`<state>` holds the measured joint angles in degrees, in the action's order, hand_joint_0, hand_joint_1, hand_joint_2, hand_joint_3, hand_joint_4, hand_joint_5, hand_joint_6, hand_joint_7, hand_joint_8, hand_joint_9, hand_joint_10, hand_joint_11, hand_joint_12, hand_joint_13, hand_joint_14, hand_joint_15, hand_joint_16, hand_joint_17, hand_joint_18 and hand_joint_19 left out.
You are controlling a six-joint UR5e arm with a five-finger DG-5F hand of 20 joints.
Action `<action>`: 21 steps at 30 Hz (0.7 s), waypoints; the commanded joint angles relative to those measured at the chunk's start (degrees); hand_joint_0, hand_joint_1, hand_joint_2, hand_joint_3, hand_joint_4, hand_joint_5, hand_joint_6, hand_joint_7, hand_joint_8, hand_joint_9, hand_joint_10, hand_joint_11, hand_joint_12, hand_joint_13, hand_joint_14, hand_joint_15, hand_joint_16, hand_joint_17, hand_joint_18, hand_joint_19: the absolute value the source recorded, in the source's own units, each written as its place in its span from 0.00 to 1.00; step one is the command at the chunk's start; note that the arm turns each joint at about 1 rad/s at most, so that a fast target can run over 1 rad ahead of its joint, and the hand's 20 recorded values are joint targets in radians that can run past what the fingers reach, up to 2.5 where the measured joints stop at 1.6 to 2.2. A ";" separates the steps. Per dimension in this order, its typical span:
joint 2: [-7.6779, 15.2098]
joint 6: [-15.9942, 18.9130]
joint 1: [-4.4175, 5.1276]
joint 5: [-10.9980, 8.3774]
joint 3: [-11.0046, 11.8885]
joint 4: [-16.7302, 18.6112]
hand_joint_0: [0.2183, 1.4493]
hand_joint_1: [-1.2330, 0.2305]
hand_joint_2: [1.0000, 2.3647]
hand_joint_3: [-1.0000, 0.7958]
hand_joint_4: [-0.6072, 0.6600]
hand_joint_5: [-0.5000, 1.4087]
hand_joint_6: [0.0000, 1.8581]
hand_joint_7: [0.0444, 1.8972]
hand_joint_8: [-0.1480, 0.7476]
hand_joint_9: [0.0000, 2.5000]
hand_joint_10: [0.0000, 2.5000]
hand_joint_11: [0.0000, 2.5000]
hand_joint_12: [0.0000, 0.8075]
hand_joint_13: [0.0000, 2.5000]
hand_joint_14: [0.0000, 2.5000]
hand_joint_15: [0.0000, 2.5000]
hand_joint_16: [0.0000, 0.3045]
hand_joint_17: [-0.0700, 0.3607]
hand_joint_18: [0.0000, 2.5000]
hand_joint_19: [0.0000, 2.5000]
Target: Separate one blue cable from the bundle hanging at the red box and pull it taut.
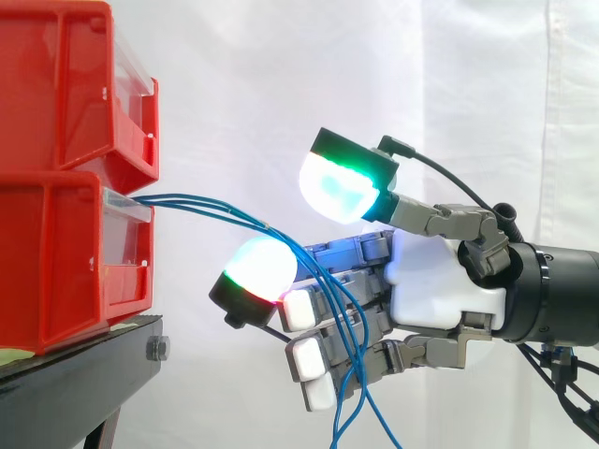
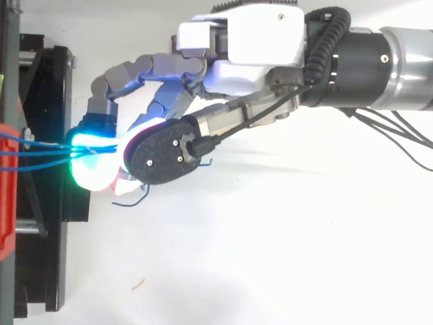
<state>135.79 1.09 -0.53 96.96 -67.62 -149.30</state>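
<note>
1. The bins (image 1: 56, 187) are showing bright red all over, with clear, colourless strips along their front edges.
2. The cables (image 1: 215, 208) are showing a plain blue, with no pattern.
3. The hand (image 1: 440, 281) is showing a white palm and grey links, with white fingertips (image 1: 301, 309) lower down.
4. The upper pad (image 1: 339, 187) is glowing cyan that is shading into green, under a black cap.
5. The lower pad (image 1: 260, 267) is glowing white and pale cyan, reddening at its black base.
6. The stand (image 1: 84, 369) is showing black, with a silver bolt (image 1: 157, 350).
7. The curtain (image 1: 281, 84) is showing plain white.
8. The arm (image 2: 410, 50) is showing black and silver-grey bands.
</note>
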 commanded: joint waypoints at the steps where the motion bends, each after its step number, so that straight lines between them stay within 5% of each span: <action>1: 0.00 -0.03 0.27 -0.10 -0.05 0.67 0.35 0.48 0.01 0.41 0.69 0.19 0.27 0.58 0.55 0.37 0.01 0.17 0.53 0.37 0.01 0.18 0.16 0.42 0.32 0.14; 13: 0.00 0.05 0.36 0.16 0.03 0.85 0.35 0.45 0.02 0.46 0.64 0.21 0.27 0.75 0.56 0.38 0.01 0.19 0.53 0.38 0.01 0.18 0.16 0.42 0.33 0.14; 21: 0.00 -0.03 0.45 0.25 0.03 0.76 0.34 0.43 0.02 0.54 0.64 0.18 0.36 0.67 0.58 0.38 0.01 0.22 0.54 0.38 0.01 0.18 0.17 0.43 0.33 0.14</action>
<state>135.79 1.08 -0.13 97.12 -67.59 -148.49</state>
